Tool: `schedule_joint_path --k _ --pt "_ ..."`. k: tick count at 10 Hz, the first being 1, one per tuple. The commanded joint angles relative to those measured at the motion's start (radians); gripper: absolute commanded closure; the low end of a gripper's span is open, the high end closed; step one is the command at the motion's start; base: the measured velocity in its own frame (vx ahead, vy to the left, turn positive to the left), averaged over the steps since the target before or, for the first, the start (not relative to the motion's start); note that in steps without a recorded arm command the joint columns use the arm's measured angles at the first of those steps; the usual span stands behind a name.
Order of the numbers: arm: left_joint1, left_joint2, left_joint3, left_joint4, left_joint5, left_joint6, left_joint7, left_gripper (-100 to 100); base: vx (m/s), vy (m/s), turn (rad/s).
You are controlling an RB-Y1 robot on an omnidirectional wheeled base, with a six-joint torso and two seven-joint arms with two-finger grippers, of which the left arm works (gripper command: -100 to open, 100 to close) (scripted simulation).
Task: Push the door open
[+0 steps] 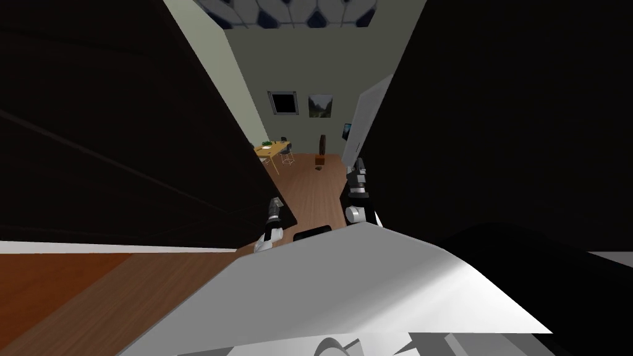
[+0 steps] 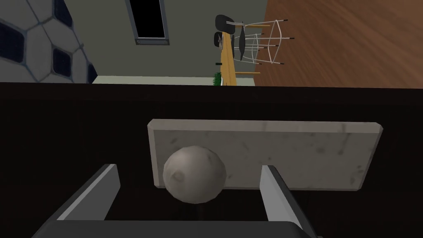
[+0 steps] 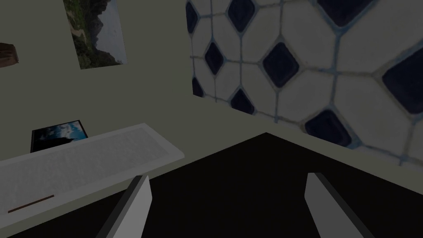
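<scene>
Here my left gripper [image 2: 188, 169] gapes around the round knob [image 2: 194, 175] on the dark door [image 2: 62, 124], gripping nothing; my right gripper [image 3: 227, 182] is open and empty.

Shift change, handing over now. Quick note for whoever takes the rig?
Left gripper: open, with the round knob between its fingers, not clamped.
Right gripper: open, holding nothing, at the doorway's right side.
The dark door is on my left. A gap past its edge shows the room beyond.
Done: left arm at the knob.
Left: probably push the door wider.
</scene>
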Motion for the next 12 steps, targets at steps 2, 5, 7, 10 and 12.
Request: schedule_joint_path --k 2,5,7,10,12 --pt "0.000 0.000 0.000 0.000 0.000 0.000 0.000 100 0.040 0.004 0.003" --pt "0.000 0.000 0.000 0.000 0.000 0.000 0.000 100 -0.027 -0.002 -0.004" --pt "0.000 0.000 0.000 0.000 0.000 0.000 0.000 100 -0.004 -0.001 0.001" --pt "0.015 0.003 0.034 -0.016 0.033 0.006 -0.028 100 0.125 -0.008 -0.047" --pt "0.015 0.003 0.034 -0.016 0.033 0.006 -0.028 100 0.081 0.001 -0.007"
